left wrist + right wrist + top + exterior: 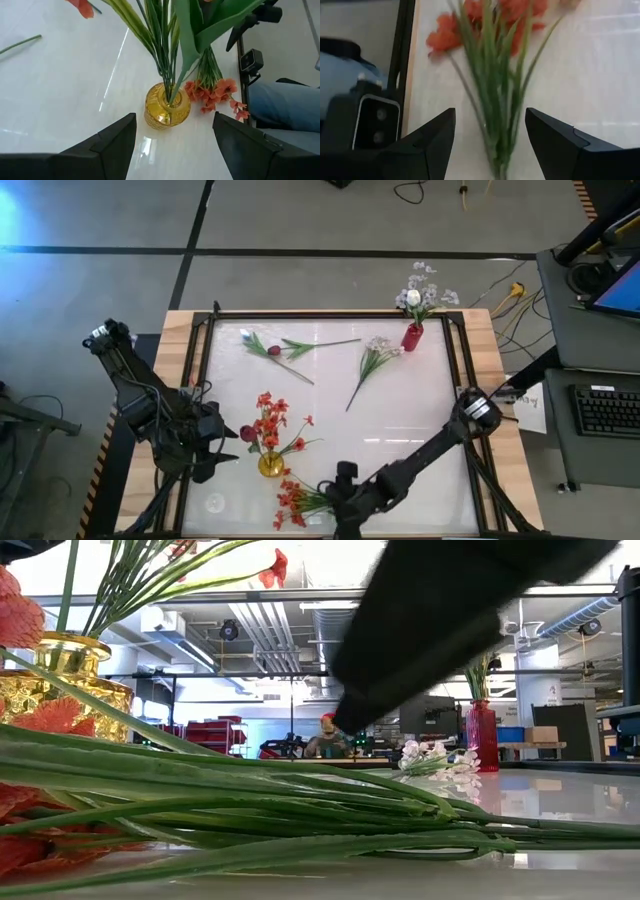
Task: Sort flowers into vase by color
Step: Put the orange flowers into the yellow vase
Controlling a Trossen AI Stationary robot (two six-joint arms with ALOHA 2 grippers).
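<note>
Orange flower spray with green stems (297, 502) lies by the tabletop's near edge; my right gripper (490, 145), jaws wide and empty, should pinch its stems low. Left gripper (175, 145) waits wide and empty beside the yellow glass vase (167, 106).

White glossy table (330, 430), wood-edged. At one o'clock, red vase (411, 337); at seven, yellow vase (270, 464). Lying flat: maroon tulip stem (283, 351) at eleven, white spray (368, 365) near centre, orange spray (298, 500) at six.
</note>
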